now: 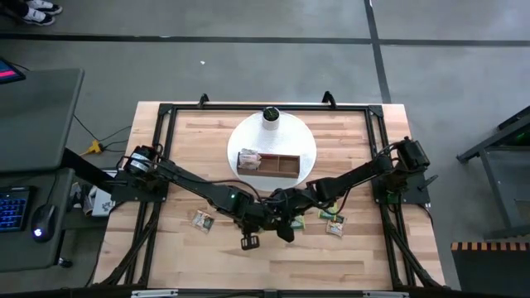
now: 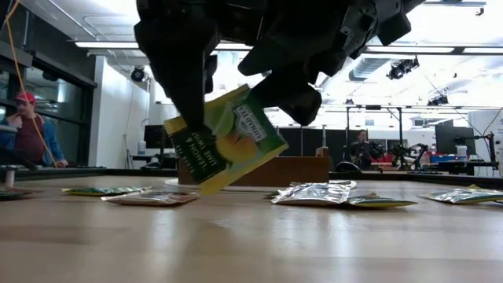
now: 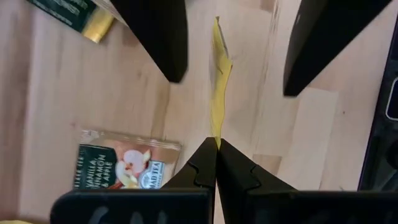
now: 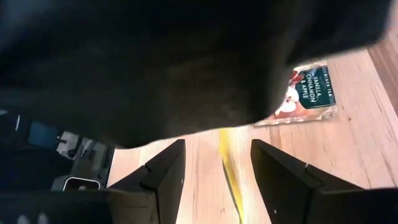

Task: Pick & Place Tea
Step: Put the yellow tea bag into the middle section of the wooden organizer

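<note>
My left gripper (image 3: 216, 142) is shut on a green-and-yellow tea sachet (image 2: 224, 137) above the table's near middle. The wrist views show this sachet edge-on as a thin yellow strip (image 4: 227, 163). My right gripper (image 4: 217, 146) is open, with one finger on either side of the same sachet, not touching it. Its two fingers (image 3: 161, 37) show beyond my left gripper. Other tea sachets lie flat on the table: a vanilla-cinnamon-apple one (image 3: 124, 165), a dark green one (image 3: 74, 12) and two toward the right (image 1: 330, 220). My left gripper pinches the green sachet between its two fingers at one edge (image 3: 217, 134). The fingers (image 2: 191, 98) come from above, pointing down. The sachet is lifted clear of the table and hangs tilted, with its lowest corner (image 2: 206, 189) just above the wood.
The brown wooden tray (image 1: 267, 164) sits on a round white plate (image 1: 306, 149) at the table's far middle, with a white cylinder with a dark top (image 1: 271, 116) behind it. More sachets lie left (image 2: 149, 197) and right (image 2: 314, 193) in the low view. People show in the room beyond.
</note>
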Robot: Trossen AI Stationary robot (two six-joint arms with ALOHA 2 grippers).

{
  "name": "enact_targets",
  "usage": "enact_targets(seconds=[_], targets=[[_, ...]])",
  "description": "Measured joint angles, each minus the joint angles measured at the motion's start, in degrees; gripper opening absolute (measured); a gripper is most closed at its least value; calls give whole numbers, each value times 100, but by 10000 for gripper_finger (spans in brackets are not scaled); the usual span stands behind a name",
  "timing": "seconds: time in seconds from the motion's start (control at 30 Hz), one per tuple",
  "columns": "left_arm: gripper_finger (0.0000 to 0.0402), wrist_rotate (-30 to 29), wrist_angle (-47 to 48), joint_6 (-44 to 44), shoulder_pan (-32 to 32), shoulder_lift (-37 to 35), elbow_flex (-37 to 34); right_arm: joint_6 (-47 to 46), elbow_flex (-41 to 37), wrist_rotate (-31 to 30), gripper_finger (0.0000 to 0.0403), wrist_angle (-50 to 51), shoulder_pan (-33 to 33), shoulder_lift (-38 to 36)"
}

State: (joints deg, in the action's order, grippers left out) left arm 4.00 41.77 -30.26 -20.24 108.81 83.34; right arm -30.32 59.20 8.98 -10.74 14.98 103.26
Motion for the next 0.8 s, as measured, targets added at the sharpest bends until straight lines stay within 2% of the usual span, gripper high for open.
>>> enact_targets(seconds=[0.2, 0.47, 0.67, 0.8], targets=[[0, -297, 197, 36, 0, 6, 245, 40, 9, 101, 157, 45, -2, -5], [0, -294, 394, 155, -1, 9, 355, 55, 15, 99, 117, 82, -4, -15], [0, -329, 394, 135, -1, 9, 355, 115, 15, 181, 65, 131, -2, -13], [0, -329, 412, 98, -1, 9, 355, 184, 13, 190, 17, 140, 0, -11]])
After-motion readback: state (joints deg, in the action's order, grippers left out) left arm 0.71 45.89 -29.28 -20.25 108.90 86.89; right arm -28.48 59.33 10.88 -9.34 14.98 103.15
